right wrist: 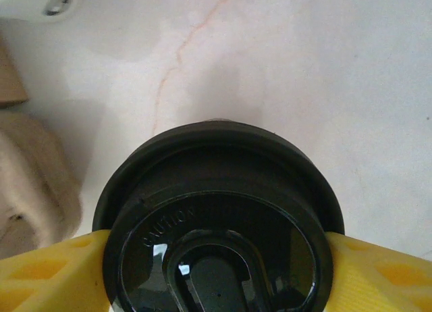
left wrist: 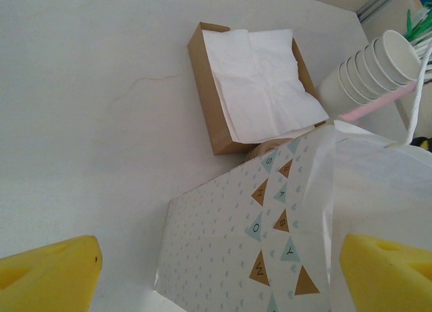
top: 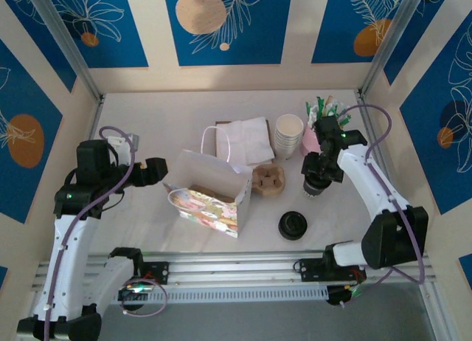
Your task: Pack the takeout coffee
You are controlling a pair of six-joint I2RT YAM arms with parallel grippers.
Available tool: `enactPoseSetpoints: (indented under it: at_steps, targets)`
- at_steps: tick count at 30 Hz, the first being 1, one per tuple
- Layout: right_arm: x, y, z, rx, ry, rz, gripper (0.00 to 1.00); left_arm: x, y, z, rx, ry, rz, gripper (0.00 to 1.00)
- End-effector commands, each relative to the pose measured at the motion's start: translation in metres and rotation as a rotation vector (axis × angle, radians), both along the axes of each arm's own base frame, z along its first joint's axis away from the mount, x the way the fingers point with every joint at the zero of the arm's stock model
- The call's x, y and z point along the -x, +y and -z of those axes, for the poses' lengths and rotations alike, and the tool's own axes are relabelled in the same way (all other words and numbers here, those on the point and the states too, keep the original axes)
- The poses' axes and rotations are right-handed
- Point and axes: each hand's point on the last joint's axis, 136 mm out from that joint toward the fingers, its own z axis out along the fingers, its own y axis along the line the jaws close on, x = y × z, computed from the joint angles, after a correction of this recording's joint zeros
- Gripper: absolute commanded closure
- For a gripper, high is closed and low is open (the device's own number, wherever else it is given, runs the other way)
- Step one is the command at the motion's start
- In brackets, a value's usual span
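Black plastic stamped CAUTION tops the lidded cup [right wrist: 216,211] directly under the right wrist camera. The right gripper [right wrist: 216,248] straddles it, and its yellow fingers [right wrist: 47,275] run in beneath the lid's rim on both sides. I cannot tell whether they are clenched on the cup. A blurred tan mass at the left edge is the pulp cup carrier [right wrist: 30,184], lying on the pale table [right wrist: 304,69].

At the left wrist, the left gripper [left wrist: 216,278] is released. Its fingers [left wrist: 388,271] are spread wide and hold nothing, above a gift bag [left wrist: 256,251] printed with bunting. Beyond the bag sits a kraft box [left wrist: 209,89] of white napkins [left wrist: 260,75], with a stack of paper cups [left wrist: 371,65] to its right.

From above, the cup carrier [top: 267,180] lies mid-table [top: 147,119]. It is just beside the gift bag [top: 210,190], which stands upright, and in front of the napkins [top: 247,138]. The right gripper [top: 318,177] is over the lidded cup [top: 316,190], right of the carrier. The left gripper [top: 151,171] sits left of the bag. A loose black lid [top: 293,225] lies toward the near edge. The paper cups [top: 289,134] and a pink holder [top: 311,138] stand toward the far right corner.
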Motion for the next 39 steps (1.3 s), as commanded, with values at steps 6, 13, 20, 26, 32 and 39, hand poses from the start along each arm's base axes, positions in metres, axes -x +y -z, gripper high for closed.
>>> enactPoseSetpoints:
  at_steps: [6, 13, 20, 26, 32, 39]
  targets:
    - [0.023, 0.064, -0.138, 0.008, -0.31, -0.294, 0.32, -0.017, 0.006, -0.016, 0.025, -0.036, -0.079, 0.1]
    - [0.051, 0.112, -0.221, 0.025, -0.528, -0.556, 0.35, -0.029, 0.013, -0.013, 0.04, -0.043, -0.151, 0.1]
    - [0.074, 0.195, -0.264, -0.064, -0.683, -0.884, 0.36, -0.031, 0.013, 0.005, 0.051, 0.009, -0.169, 0.1]
    - [0.091, 0.256, -0.262, -0.149, -0.677, -1.087, 0.37, -0.025, 0.019, 0.012, 0.02, 0.009, -0.186, 0.09]
    - [0.108, 0.298, -0.241, -0.208, -0.585, -1.282, 0.36, -0.022, 0.02, 0.021, -0.001, 0.035, -0.184, 0.09]
    - [0.112, 0.32, -0.21, -0.192, -0.481, -1.425, 0.36, -0.022, 0.024, 0.034, -0.031, 0.052, -0.187, 0.09]
